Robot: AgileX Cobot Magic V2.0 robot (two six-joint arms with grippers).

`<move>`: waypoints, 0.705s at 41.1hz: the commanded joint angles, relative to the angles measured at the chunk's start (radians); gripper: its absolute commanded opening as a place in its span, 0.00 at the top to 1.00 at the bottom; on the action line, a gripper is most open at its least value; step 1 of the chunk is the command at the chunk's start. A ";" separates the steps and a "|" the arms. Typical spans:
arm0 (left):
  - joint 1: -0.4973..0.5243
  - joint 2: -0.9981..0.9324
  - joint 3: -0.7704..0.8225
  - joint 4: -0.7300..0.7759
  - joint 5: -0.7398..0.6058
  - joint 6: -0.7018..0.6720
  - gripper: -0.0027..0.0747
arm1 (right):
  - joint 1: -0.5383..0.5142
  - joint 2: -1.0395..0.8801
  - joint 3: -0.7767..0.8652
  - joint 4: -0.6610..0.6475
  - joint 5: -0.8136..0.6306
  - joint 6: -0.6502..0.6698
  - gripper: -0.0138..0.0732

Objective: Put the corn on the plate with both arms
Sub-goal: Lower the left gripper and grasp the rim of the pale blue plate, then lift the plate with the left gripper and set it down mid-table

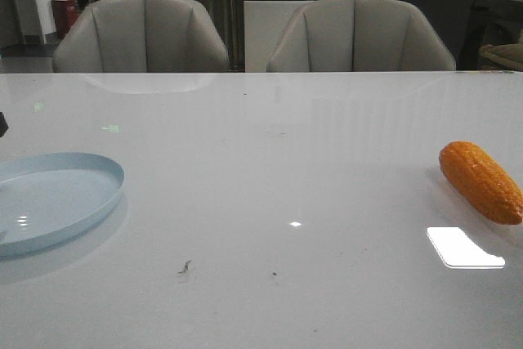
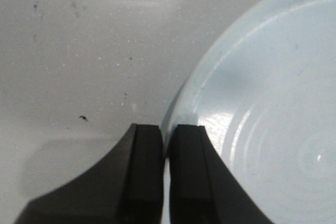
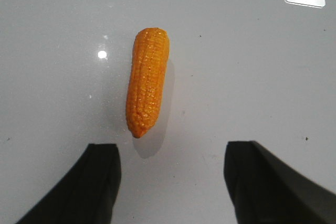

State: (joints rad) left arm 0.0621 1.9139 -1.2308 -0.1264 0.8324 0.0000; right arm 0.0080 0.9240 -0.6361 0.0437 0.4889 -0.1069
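Note:
The orange corn (image 1: 480, 181) lies on the white table at the far right, tapered end toward the front. The pale blue plate (image 1: 57, 198) is at the left edge, partly cut off. In the left wrist view my left gripper (image 2: 167, 129) is shut on the plate's rim (image 2: 181, 100), one finger outside it and one inside. In the right wrist view my right gripper (image 3: 170, 153) is open and empty above the table, and the corn (image 3: 147, 88) lies just ahead of its fingertips, apart from them. Neither gripper shows clearly in the front view.
Two grey chairs (image 1: 143, 34) (image 1: 359, 34) stand behind the table's far edge. A bright light patch (image 1: 464, 248) reflects off the table in front of the corn. A small dark speck (image 1: 185, 266) lies near the front middle.

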 commanded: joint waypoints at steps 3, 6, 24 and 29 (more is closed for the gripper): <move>0.001 -0.039 -0.110 -0.012 0.074 0.000 0.85 | 0.000 -0.006 -0.034 0.006 -0.060 0.004 0.23; 0.001 -0.039 -0.168 -0.034 0.118 0.000 0.85 | 0.000 -0.006 -0.034 0.006 -0.060 0.004 0.23; -0.076 -0.039 -0.435 -0.289 0.277 0.082 0.85 | 0.000 -0.006 -0.034 0.006 -0.061 0.004 0.23; -0.142 -0.039 -0.447 -0.291 0.290 0.082 0.85 | 0.000 -0.006 -0.034 0.006 -0.061 0.004 0.23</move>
State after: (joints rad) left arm -0.0386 1.9279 -1.6400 -0.3685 1.1140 0.0793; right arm 0.0080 0.9240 -0.6361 0.0437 0.4889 -0.1069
